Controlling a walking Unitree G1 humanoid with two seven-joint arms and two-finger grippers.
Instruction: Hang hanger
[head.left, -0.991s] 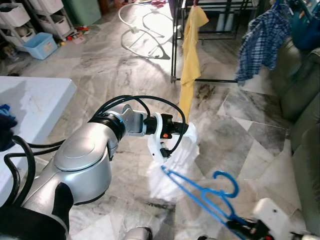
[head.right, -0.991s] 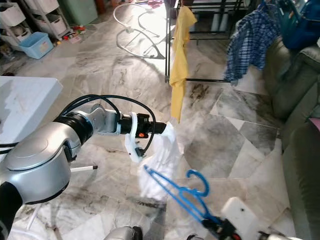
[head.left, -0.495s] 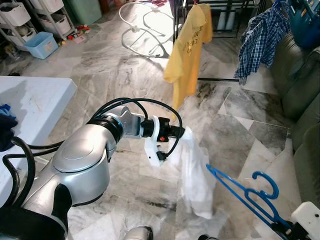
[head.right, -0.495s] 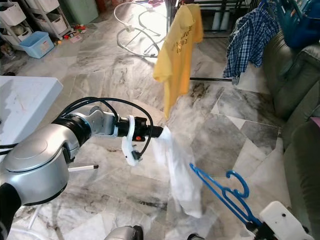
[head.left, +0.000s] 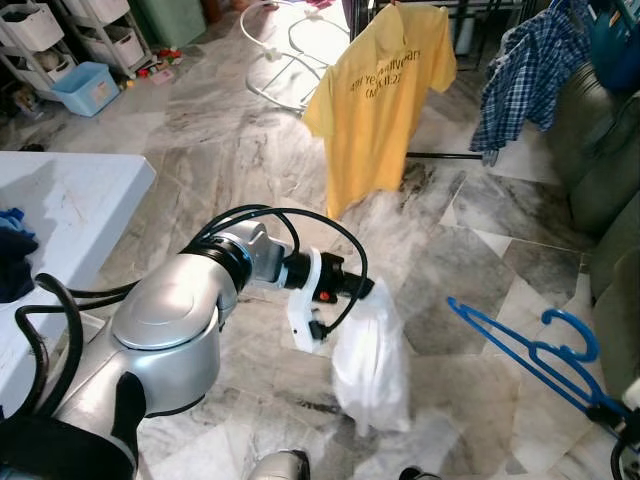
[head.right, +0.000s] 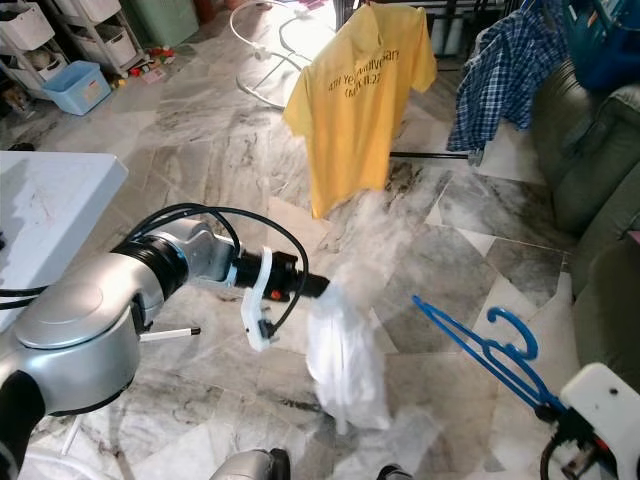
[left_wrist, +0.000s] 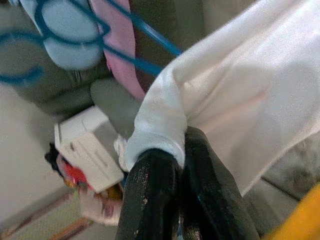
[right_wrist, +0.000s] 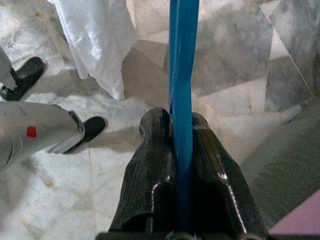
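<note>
Marble floor (head.left: 200, 150) below; left gripper (left_wrist: 180, 150) jaws pinch white shirt (head.left: 372, 350), right gripper (right_wrist: 182, 145) jaws clamp blue hanger (head.left: 530, 350). I judge threading hanger into shirt comes next.

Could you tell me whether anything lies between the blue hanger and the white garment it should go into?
Nothing visible does. The right gripper holds the blue hanger to the robot's right, and the white garment hangs from the left gripper, with only bare marble floor showing in the gap between them.

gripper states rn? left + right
Left gripper: closed on the white garment.
Right gripper: closed on the blue hanger.
</note>
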